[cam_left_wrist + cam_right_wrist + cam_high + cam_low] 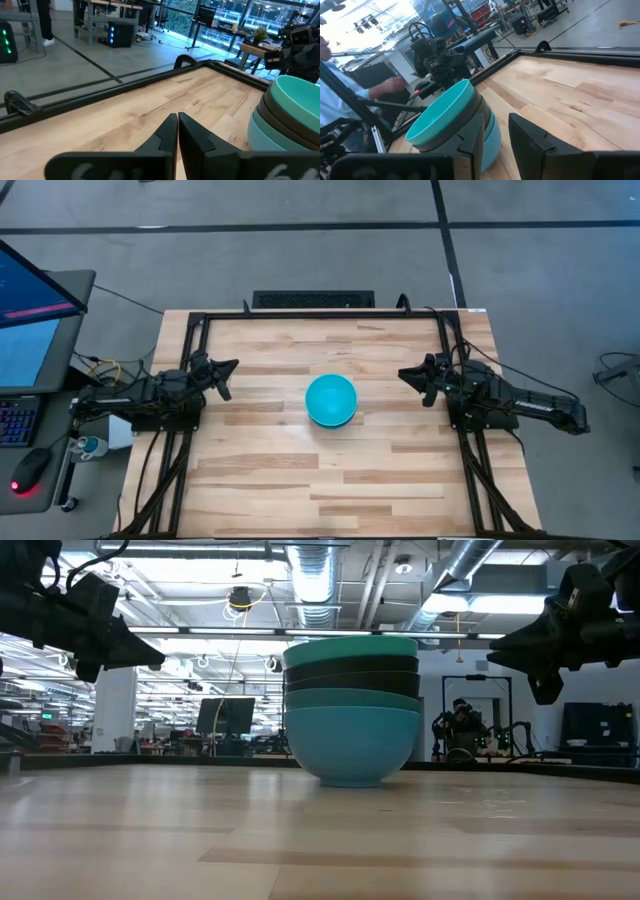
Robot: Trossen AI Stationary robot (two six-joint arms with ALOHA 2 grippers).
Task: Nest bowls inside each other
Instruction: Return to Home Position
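Bowls: the bowls (330, 400) sit one inside the other in a single stack in the middle of the table (400, 480), well away from both grippers.
From above: only the top bright blue bowl shows, like one round dish.
From the side: the low view shows the rims piled up. There is blue at the bottom, a greener rim above it, dark ones next, and a blue-green rim on top.
Left gripper: the left gripper (226, 372) hangs in the air over the left side of the table. Its two fingers are pressed together with nothing between them.
Right gripper: the right gripper (408, 376) hangs over the right side. Its fingers are partly closed and hold nothing.
Hard to see: the dark rims blend together, so I cannot count them. The left wrist view cuts off part of the stack.
Table: light wood planks inside a black frame.
Room: a big hall with pipes on the ceiling. A person in a blue sleeve (335, 95) shows in the right wrist view.
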